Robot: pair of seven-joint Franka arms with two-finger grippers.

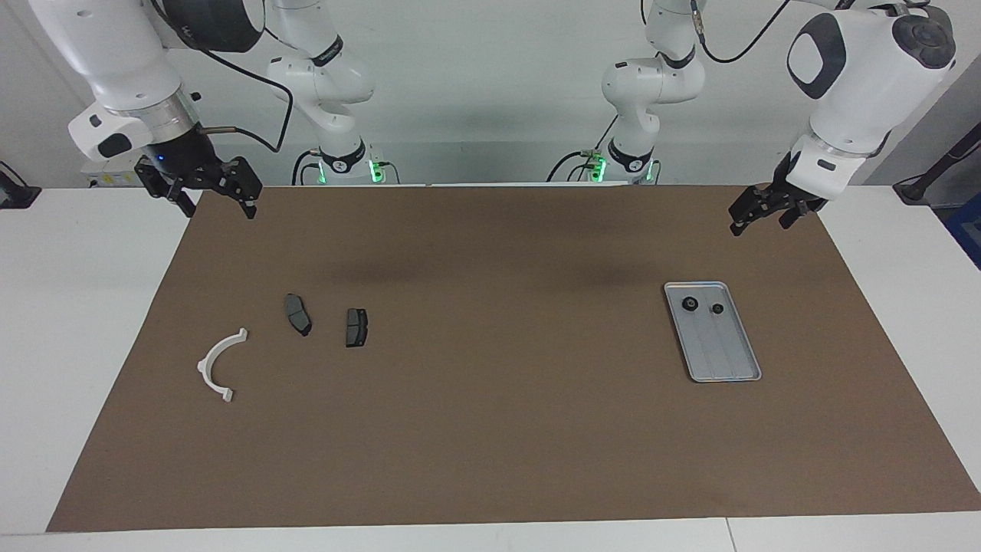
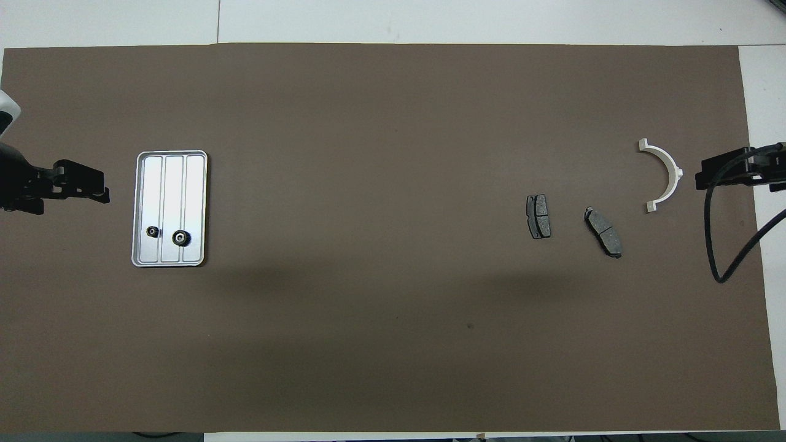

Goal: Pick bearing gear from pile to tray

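Both arms are parked up high and holding nothing. In the facing view the right gripper (image 1: pixel 208 198) sits in the upper left of the frame, over the brown mat's (image 1: pixel 490 429) corner, and its fingers are clearly spread with nothing between them. The left gripper (image 1: pixel 766 216) is in the upper right of that frame, over the mat's other top corner, fingers parted too and empty.

The tray (image 1: pixel 734 369) is in the right-middle of the facing frame, lying flat on the mat. Two small black round gear pieces are already in it, up at the end closest to the robots: a slightly bigger one (image 1: pixel 689 303) and a smaller one (image 1: pixel 717 308), side by side but not touching. In the overhead view the tray (image 2: pixel 169 157) is at the left, with the gears near its lower edge.

What's left of the pile is in the left-middle of the facing frame: two dark brake pads (image 1: pixel 298 314) (image 1: pixel 355 327) close to each other, and the white arc piece (image 1: pixel 217 366) lower left of them.
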